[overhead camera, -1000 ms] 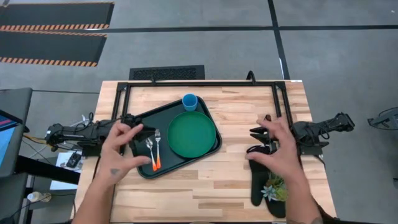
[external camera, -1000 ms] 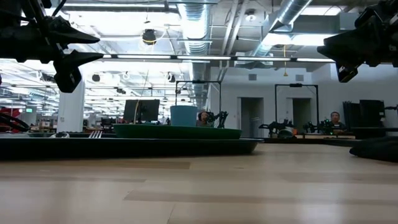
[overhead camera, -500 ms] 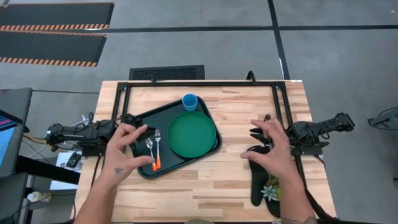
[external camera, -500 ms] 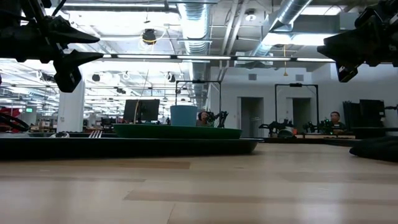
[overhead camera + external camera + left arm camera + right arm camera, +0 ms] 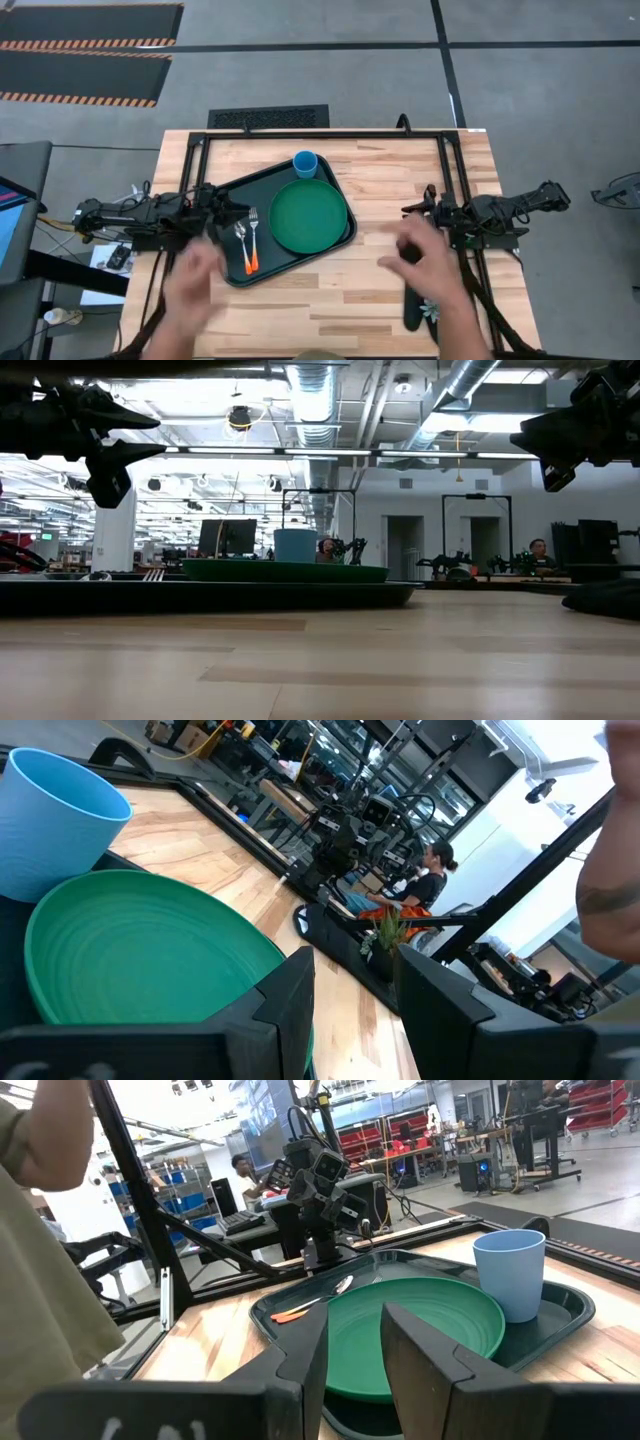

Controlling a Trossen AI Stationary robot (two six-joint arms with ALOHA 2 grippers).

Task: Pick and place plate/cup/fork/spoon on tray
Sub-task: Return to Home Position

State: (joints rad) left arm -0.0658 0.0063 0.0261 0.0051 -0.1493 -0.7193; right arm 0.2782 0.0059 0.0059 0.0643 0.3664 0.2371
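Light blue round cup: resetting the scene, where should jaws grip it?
Probably from above: the light blue round cup stands upright, mouth open. Close the jaws over its wall on the side away from the round green plate.

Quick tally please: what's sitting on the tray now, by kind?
plate: 1
cup: 1
fork: 1
spoon: 1
Total on the tray: 4
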